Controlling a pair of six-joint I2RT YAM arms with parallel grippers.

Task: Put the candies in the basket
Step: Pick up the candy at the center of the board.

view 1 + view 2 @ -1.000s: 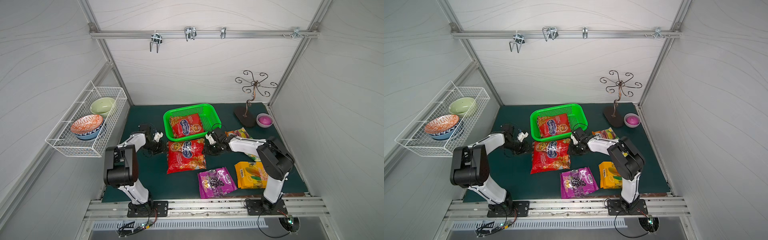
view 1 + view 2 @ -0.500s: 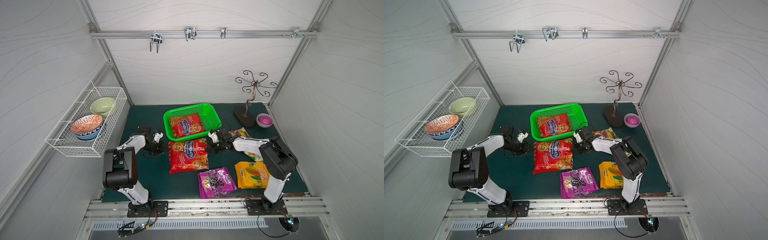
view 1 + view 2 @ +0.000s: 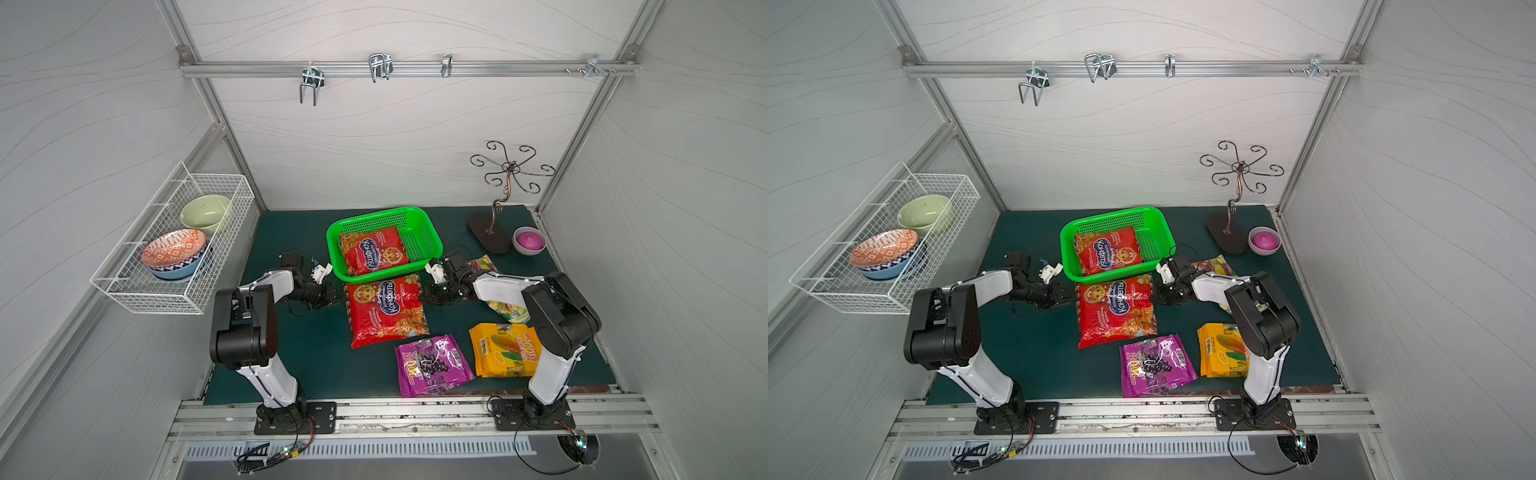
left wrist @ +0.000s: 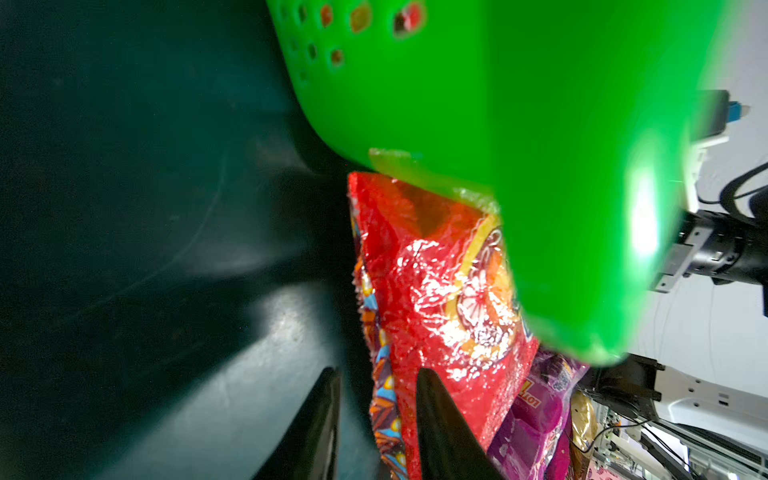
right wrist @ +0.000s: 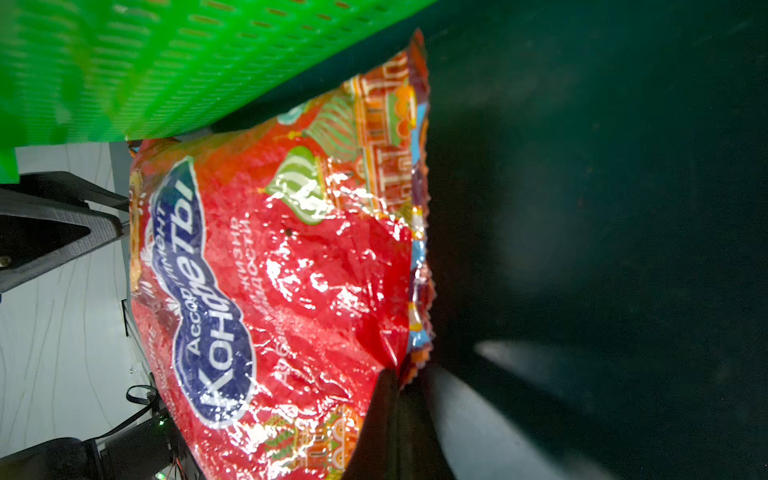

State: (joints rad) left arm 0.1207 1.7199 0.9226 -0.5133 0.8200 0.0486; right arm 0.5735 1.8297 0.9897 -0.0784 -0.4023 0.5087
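In a top view, one red bag (image 3: 372, 255) lies inside the basket (image 3: 376, 219). A second red bag (image 3: 386, 311) lies on the surface (image 3: 291, 357) just in front of the basket, with the left gripper (image 3: 336, 297) and right gripper (image 3: 424, 296) at its two sides.

Left wrist: the left gripper (image 4: 376, 371) is partly open, its fingers straddling the second red bag's (image 4: 440, 270) edge beside the basket (image 4: 540, 124).

Right wrist: the right gripper (image 5: 409, 374) is pinched closed on that bag's crimped edge.

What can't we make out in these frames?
- Small green-yellow glossy bag: mostly under the right arm's white forearm, both top views.
- Yellow-orange glossy bag: one side behind that arm's black elbow.
- Large red glossy bag before the green perforated plastic basket: far edge under its blurred rim, left wrist view.
- Left claw: black on dark mat in top views; contact unclear.
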